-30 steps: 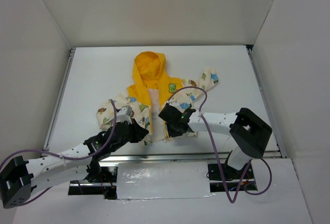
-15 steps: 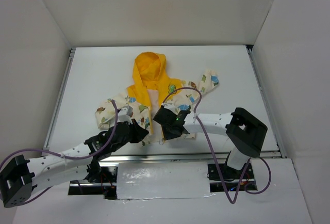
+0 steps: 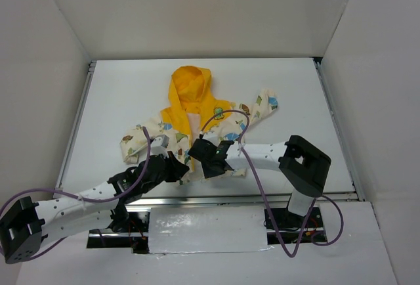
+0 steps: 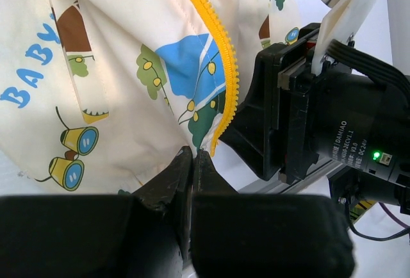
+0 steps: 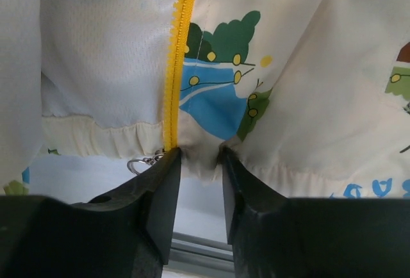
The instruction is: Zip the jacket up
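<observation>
Left fingers [image 4: 166,182]: clenched on the jacket [image 3: 216,111] hem, right below the bottom end of the yellow zipper [image 4: 224,66]. Right fingers [image 5: 163,188]: closing on a pucker of hem, other zipper edge just above the left one, pull ring [image 5: 138,163] just outside it. Jacket lies flat on the counter [image 3: 118,94], hood away from both, front not yet joined. Risks: shallow pinches may slip under tension, the zipper ends could misalign, and the wrists are crowded enough to bump.

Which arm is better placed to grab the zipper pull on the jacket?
Right. The metal zipper pull lies beside the right gripper, which is closing on the jacket hem; the left gripper pinches hem where no pull shows.
</observation>
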Tool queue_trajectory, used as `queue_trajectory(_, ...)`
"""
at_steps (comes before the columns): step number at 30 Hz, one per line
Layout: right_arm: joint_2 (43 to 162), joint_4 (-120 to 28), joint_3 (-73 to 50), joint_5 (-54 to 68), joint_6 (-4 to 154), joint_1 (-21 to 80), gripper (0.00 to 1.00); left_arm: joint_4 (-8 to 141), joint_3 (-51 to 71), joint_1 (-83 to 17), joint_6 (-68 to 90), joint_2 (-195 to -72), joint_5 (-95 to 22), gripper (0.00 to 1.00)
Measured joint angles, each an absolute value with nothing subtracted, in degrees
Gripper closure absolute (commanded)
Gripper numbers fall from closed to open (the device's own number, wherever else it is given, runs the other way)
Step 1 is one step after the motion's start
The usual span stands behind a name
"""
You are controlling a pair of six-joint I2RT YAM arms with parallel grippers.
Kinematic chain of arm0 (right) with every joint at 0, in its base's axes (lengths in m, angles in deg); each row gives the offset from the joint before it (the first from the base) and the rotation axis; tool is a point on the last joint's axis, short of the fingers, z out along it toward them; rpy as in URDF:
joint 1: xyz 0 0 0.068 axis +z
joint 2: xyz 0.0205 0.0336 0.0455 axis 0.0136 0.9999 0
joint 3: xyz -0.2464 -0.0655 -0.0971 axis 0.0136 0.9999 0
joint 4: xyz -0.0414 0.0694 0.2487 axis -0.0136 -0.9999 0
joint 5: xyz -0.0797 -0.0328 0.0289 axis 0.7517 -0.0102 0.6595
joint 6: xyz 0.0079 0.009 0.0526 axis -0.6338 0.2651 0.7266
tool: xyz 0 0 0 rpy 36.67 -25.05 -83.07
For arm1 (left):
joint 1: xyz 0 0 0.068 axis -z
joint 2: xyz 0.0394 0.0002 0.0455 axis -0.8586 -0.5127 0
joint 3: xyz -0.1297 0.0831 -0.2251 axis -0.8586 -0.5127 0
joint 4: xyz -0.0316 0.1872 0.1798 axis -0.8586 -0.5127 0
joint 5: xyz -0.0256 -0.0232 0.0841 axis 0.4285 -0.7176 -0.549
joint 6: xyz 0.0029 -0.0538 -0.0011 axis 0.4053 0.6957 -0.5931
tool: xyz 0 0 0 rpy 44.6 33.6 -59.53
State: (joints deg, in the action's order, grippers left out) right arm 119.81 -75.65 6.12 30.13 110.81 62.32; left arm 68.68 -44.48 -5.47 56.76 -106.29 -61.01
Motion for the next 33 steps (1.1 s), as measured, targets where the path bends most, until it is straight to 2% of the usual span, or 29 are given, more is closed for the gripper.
queue_trajectory(2,120.12,-75.52,5.9,30.57,110.99,62.43,0.69,68.68,-44.48,-5.47,56.76,-106.29,-60.98,1.0)
queue_trajectory(3,120.12,-75.45,5.9,30.61,111.08,62.47,0.76,68.68,-44.48,-5.47,56.73,-106.27,-61.01,1.0)
queue_trajectory(6,120.14,-75.3,5.9,30.74,111.47,62.49,0.86,68.64,-44.48,-5.51,56.73,-106.11,-61.01,1.0)
queue_trajectory(8,120.14,-75.25,5.9,30.81,111.62,62.49,1.0,68.59,-44.48,-5.55,56.76,-105.83,-61.03,1.0)
queue_trajectory(16,119.05,-75.52,5.97,31.16,111.86,62.69,1.0,68.5,-44.5,-5.73,56.76,-105.48,-61.03,1.0)
queue_trajectory(19,115.09,-75.41,7.35,30.94,111.56,62.73,1.0,68.33,-44.5,-5.77,56.71,-105.48,-61.05,1.0)
queue_trajectory(28,84.91,-58.42,24.4,23.64,97.11,62.86,1.0,67.04,-42.21,-6.36,54.99,-105.59,-62.41,1.0)
queue_trajectory(30,86.33,-59.95,22.63,25.98,93.37,62.95,1.0,67.0,-41.14,-6.73,54.77,-105.76,-62.86,1.0)
queue_trajectory(33,94.87,-62.12,17.27,30.09,87.99,63.17,1.0,66.78,-39.17,-7.24,53.87,-106.9,-63.8,1.0)
